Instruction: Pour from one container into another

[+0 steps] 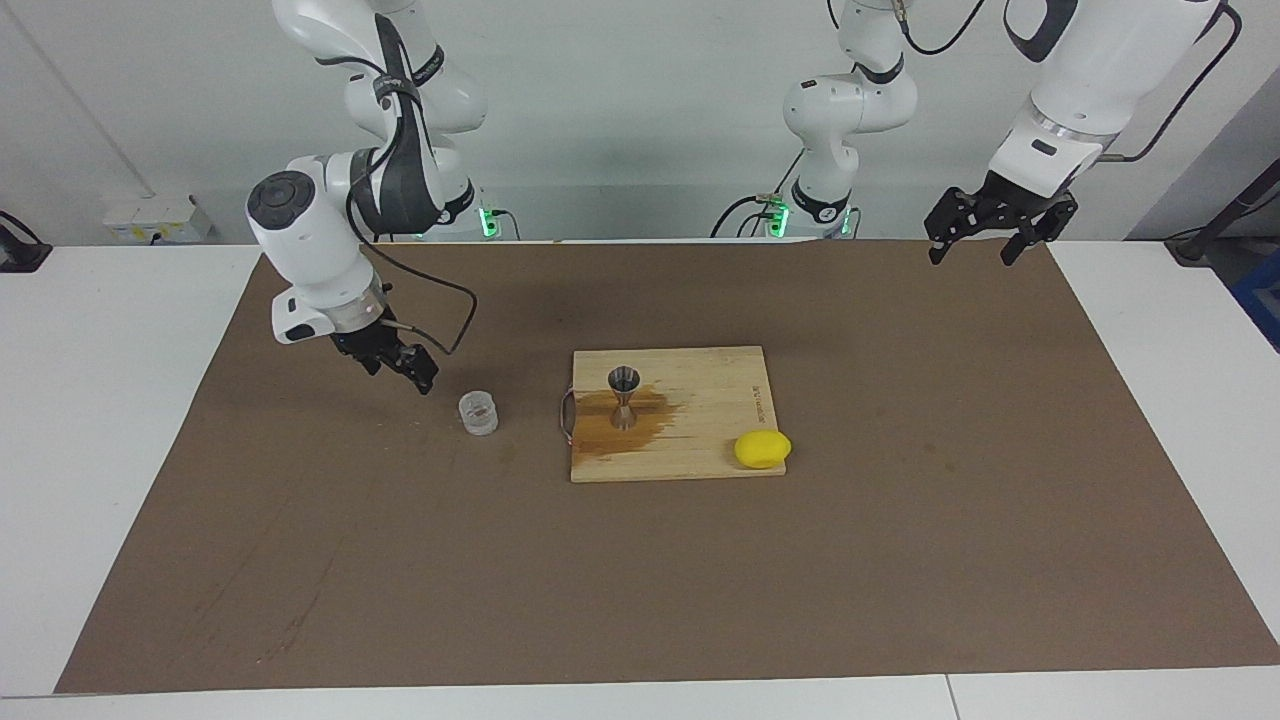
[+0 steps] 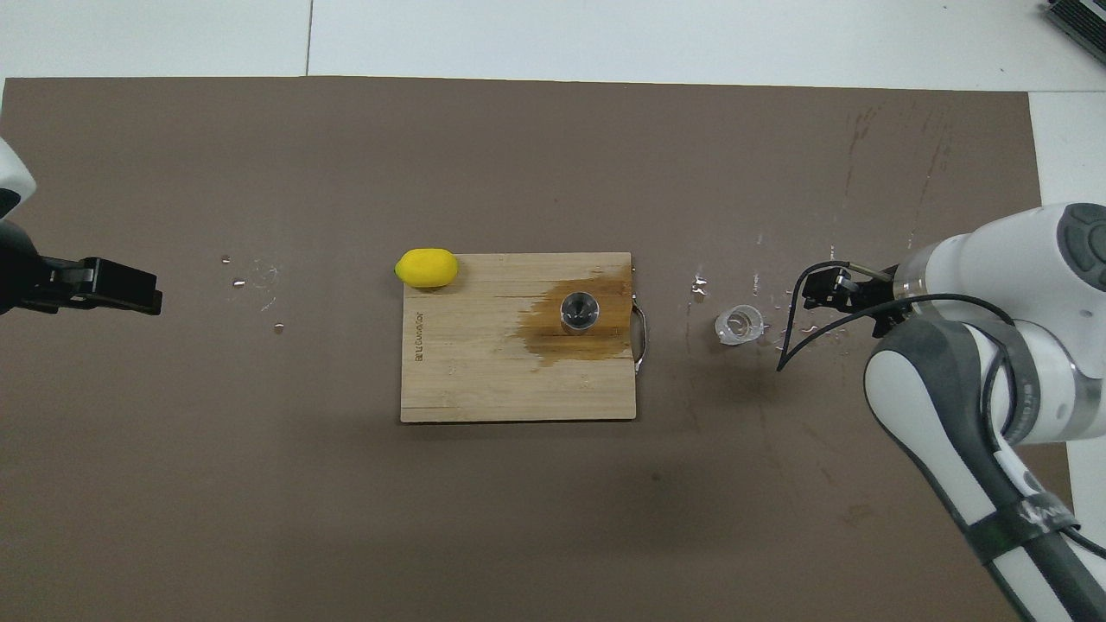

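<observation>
The clear cup (image 1: 478, 412) stands upright on the brown mat beside the cutting board's handle, toward the right arm's end; it also shows in the overhead view (image 2: 740, 324). The steel jigger (image 1: 625, 396) stands upright on the wooden board, in a dark wet patch (image 2: 577, 312). My right gripper (image 1: 418, 374) is low beside the cup, a little apart from it, open and empty (image 2: 808, 290). My left gripper (image 1: 973, 250) waits raised over the mat's edge at the left arm's end, open and empty (image 2: 154, 294).
The wooden cutting board (image 1: 700, 445) lies mid-table with a metal handle facing the cup. A yellow lemon (image 1: 762, 448) sits on the board's corner farthest from the robots. Water drops (image 2: 259, 276) dot the mat.
</observation>
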### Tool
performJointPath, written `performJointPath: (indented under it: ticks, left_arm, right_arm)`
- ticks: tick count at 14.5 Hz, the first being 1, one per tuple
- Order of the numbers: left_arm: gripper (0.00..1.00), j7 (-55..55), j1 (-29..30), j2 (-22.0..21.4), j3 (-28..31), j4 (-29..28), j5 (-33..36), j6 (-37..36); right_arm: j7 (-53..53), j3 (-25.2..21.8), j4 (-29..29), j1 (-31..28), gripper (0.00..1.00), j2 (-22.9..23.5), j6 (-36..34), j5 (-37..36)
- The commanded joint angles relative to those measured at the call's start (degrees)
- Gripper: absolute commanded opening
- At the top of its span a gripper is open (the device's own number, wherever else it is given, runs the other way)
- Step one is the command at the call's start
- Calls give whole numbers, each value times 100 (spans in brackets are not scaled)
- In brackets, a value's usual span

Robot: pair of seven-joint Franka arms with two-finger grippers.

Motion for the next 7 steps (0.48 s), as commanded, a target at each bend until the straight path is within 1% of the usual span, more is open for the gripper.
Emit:
performJointPath:
  ticks: [1, 3, 5, 7]
  left_arm:
    - [100, -55, -28, -150, 38, -136, -28, -47]
    - [100, -55, -28, -150, 38, -136, -28, -47]
    - [100, -55, -28, -150, 38, -136, -28, -56]
    - [100, -55, -28, -150, 38, -136, -28, -56]
  right_arm:
    - [-593, 16, 635, -93, 100, -231, -893, -168]
    - [-874, -46, 1276, -146, 100, -240, -1543, -177]
    - [-981, -2, 2031, -164, 100, -153, -2036, -526]
    - [-1024, -19, 2342, -147, 100, -144, -2398, -599]
